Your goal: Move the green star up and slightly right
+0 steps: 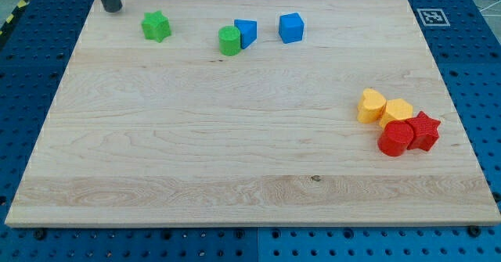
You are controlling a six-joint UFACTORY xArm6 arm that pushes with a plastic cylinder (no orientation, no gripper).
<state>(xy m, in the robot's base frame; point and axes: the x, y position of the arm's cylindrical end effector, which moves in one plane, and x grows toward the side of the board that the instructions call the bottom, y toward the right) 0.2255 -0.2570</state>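
The green star (156, 26) lies near the view's top left of the wooden board (235, 137). My tip (113, 9) rests on the board at the top left corner, to the left of and slightly above the green star, with a gap between them. The rod rises out of the top of the view.
A green cylinder (229, 41) touches a blue block (246, 33) at top centre. A blue cube (291, 27) sits to their right. At the right edge a yellow heart (371, 105), yellow block (397, 111), red cylinder (396, 138) and red star (423, 131) cluster together.
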